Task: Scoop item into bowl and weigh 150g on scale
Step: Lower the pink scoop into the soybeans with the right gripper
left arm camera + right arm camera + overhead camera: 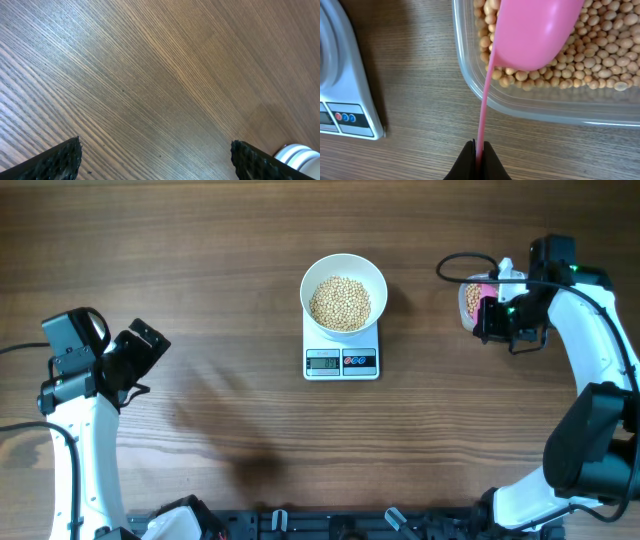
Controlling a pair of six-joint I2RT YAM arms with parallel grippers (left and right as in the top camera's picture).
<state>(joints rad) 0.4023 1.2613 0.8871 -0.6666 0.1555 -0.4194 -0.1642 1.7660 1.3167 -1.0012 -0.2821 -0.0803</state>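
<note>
Pale-tan beans [340, 302] lie in 2 places: a heap in the white bowl [378, 277], which sits on the scale [342, 362] at mid-table, and a larger store in the clear plastic tub [530, 107] just to the scale's right. The display is too small to read, so how near the weight is to target cannot be told. The right gripper [479, 159] is pinched together on the thin handle of the pink scoop [535, 30], whose cup hangs over the tub's beans. The step in hand looks like drawing another portion. With the bowl well filled, a shallow dip and a part-full cup seem wiser. The handle is held at its very end, so carry it level and slowly to stop the cup swinging. Then tip in a trickle over the bowl's centre, pausing for the reading to settle. The left gripper [156, 150] stands apart and empty above bare wooden table [200, 260], well away. Counted: 1 bowl, 1 scale, 1 tub, 1 scoop, 2 grippers; the beans are too many to count.
</note>
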